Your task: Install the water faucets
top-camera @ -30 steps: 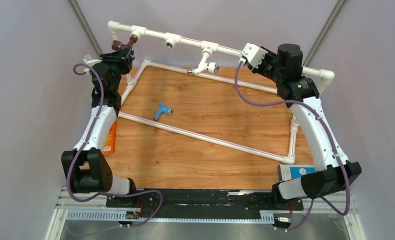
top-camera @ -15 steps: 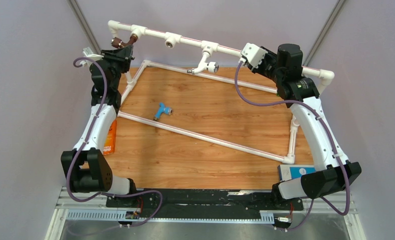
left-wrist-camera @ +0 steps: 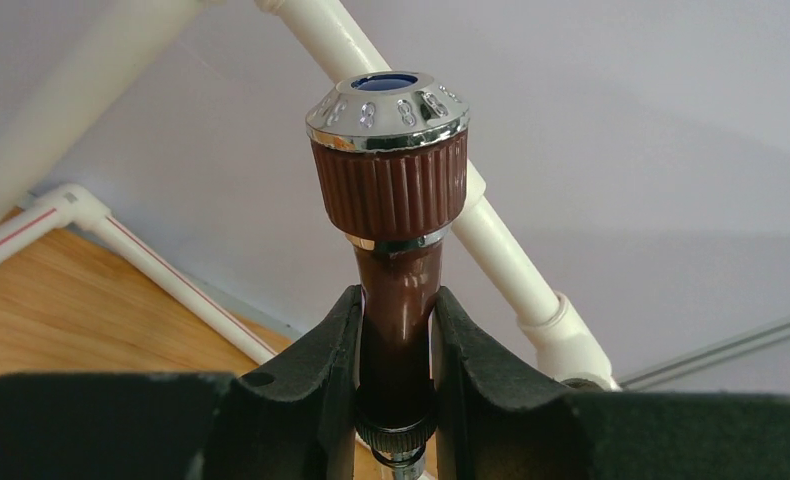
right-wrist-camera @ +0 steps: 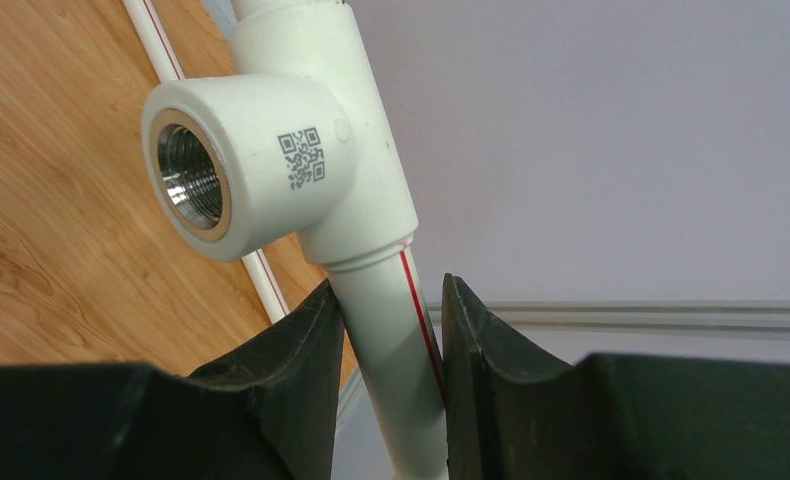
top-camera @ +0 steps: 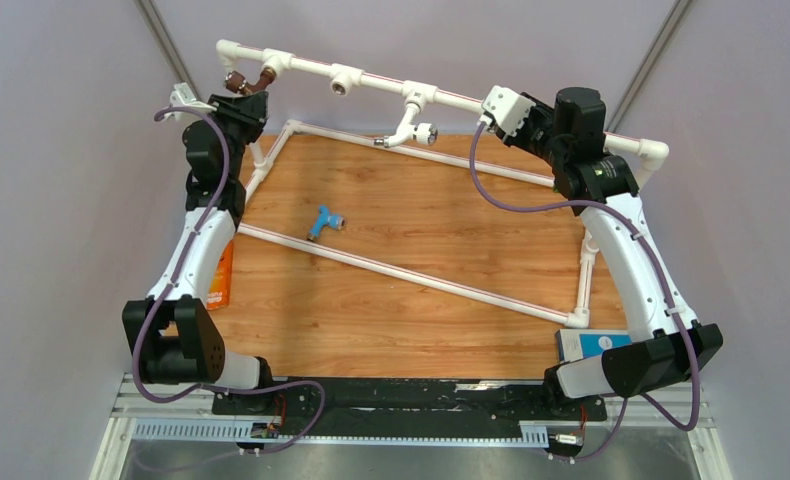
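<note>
The dark brown faucet (left-wrist-camera: pixel 396 260), with a ribbed handle and chrome cap, stands between the fingers of my left gripper (left-wrist-camera: pixel 396 300), which is shut on its body. In the top view it (top-camera: pixel 244 82) sits at the leftmost tee of the raised white pipe (top-camera: pixel 371 80), with the left gripper (top-camera: pixel 249 97) just below. A white faucet (top-camera: pixel 411 125) hangs from a tee further right. A light blue faucet (top-camera: pixel 323 222) lies on the wooden table. My right gripper (right-wrist-camera: pixel 389 295) is shut on the pipe (right-wrist-camera: pixel 396 350) below an empty metal-threaded tee socket (right-wrist-camera: pixel 196 170). The green faucet is out of view.
An empty tee socket (top-camera: pixel 343 83) sits between the brown and white faucets. Low pipes of the frame (top-camera: pixel 421 277) cross the table. An orange object (top-camera: pixel 222 275) lies by the left arm and a blue-and-white box (top-camera: pixel 591 345) by the right arm's base.
My left wrist has rolled a little with the dark brown faucet in it; the faucet's handle end has swung slightly upward. The right arm has not moved.
</note>
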Available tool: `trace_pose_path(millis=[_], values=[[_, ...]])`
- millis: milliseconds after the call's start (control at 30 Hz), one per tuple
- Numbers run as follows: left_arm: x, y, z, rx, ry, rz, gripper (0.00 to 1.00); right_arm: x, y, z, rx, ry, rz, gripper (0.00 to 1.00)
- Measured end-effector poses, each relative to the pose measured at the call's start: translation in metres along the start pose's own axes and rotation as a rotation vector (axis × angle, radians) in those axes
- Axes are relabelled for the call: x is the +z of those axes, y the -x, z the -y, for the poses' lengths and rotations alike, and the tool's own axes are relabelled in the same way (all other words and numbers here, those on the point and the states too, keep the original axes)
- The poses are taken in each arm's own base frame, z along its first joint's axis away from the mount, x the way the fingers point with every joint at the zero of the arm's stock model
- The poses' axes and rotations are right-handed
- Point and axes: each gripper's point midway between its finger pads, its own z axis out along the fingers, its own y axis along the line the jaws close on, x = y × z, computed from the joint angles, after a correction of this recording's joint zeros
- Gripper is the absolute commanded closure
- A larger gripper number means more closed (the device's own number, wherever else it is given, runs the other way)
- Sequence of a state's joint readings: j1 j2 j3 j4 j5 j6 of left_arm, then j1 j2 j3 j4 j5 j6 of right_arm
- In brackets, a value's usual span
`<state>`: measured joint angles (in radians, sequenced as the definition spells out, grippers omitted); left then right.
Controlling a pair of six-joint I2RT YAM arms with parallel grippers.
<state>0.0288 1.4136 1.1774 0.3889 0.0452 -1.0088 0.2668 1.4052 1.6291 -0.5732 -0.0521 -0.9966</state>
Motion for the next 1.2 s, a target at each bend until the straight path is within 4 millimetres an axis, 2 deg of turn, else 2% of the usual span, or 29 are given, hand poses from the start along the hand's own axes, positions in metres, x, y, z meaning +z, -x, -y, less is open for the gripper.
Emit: trace_pose_path(millis=[533, 1200], values=[[0.003, -0.003, -0.005, 0.42, -0.066, 0.01, 1.0, 0.0, 0.0, 0.001, 0.0, -0.003, -0.001, 1.0], [0.004, 0.0, -0.02, 1.159, -0.142, -0.043, 1.0, 0.0, -0.001, 0.0, 0.001, -0.002, -0.002, 1.0]])
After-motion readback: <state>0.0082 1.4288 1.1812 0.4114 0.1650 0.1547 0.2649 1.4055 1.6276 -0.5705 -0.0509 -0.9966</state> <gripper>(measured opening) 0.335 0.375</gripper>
